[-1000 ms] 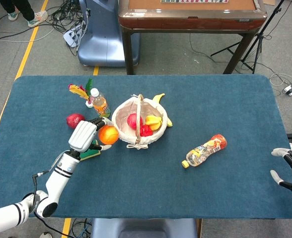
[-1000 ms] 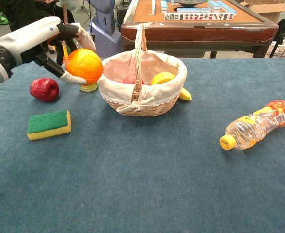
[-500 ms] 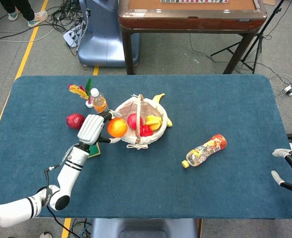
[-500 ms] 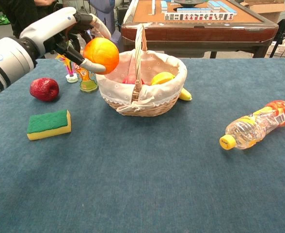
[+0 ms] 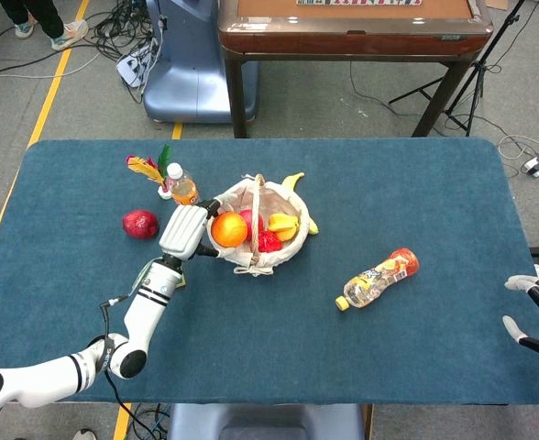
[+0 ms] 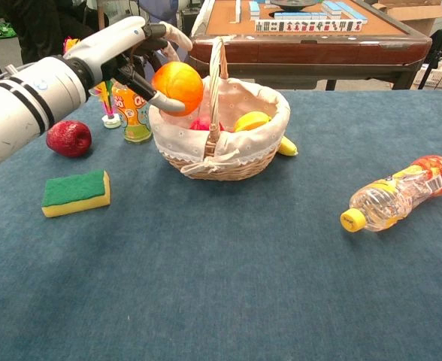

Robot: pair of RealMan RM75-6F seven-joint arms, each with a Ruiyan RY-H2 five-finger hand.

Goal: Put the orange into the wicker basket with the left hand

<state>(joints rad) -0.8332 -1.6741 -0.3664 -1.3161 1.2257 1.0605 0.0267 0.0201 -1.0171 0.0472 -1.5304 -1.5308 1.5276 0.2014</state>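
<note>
My left hand (image 5: 185, 233) (image 6: 134, 53) holds the orange (image 5: 229, 229) (image 6: 178, 83) in the air over the left part of the wicker basket (image 5: 222, 209) (image 6: 236, 162). The orange hangs just above the basket's left rim, beside the upright handle. Inside the cloth-lined basket lie red fruit (image 5: 268, 241) and a yellow fruit (image 5: 284, 225) (image 6: 252, 119). Far off at the table's right front edge, my right hand (image 5: 537, 312) is open and holds nothing; only the head view shows it.
A red apple (image 5: 140, 224) (image 6: 68, 138), a green-and-yellow sponge (image 6: 75, 192), a small upright drink bottle (image 5: 182, 186) (image 6: 134, 113) and a feathered toy (image 5: 150, 170) stand left of the basket. A banana (image 6: 286, 146) lies behind it. A plastic bottle (image 5: 377, 279) (image 6: 398, 192) lies to the right.
My left hand has carried the orange to the right and upward, from beside the sponge to over the basket's left rim. The right hand has stayed where it was.
</note>
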